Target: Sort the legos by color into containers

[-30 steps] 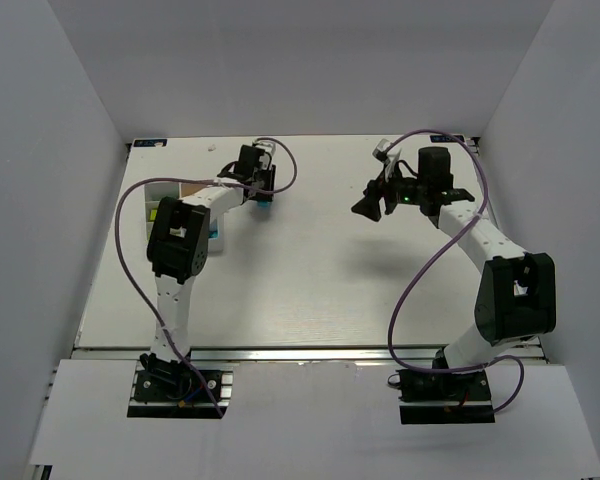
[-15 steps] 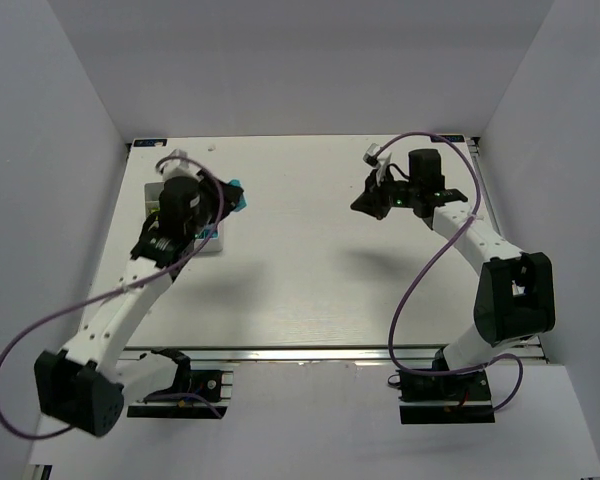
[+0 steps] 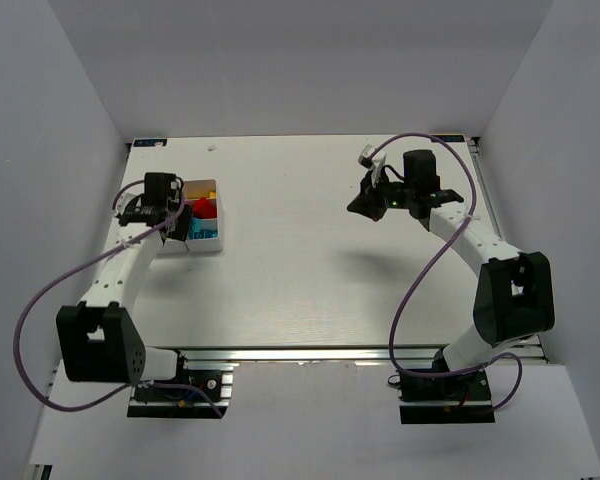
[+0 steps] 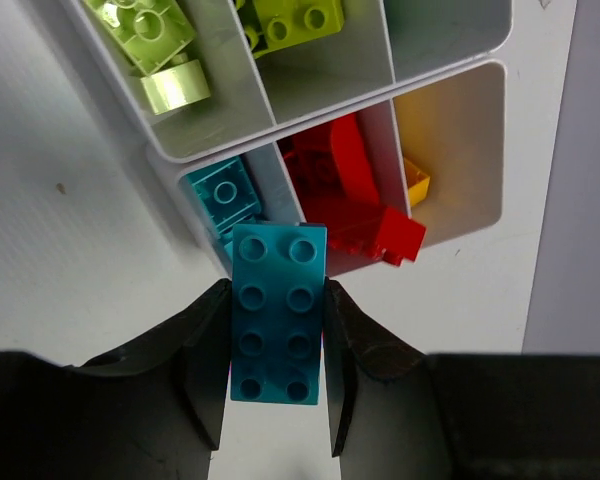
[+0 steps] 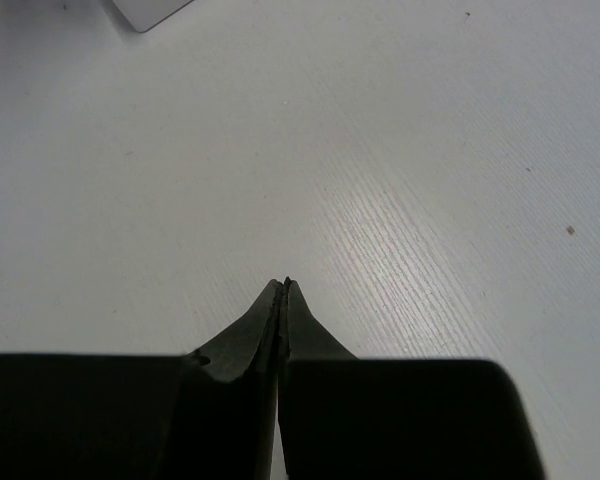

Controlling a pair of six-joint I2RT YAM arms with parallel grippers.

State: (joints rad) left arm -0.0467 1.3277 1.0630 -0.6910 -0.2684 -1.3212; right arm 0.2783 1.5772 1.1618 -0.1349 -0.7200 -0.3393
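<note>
Only the left wrist view shows the left gripper (image 4: 277, 335) clamping a teal brick (image 4: 278, 300) over the tray (image 4: 458, 140); the right gripper (image 5: 283, 298) is pinched together, empty.

The left arm (image 3: 130, 272) and right arm (image 3: 468, 232) share white links, black joints, purple cables (image 3: 392, 330).
</note>
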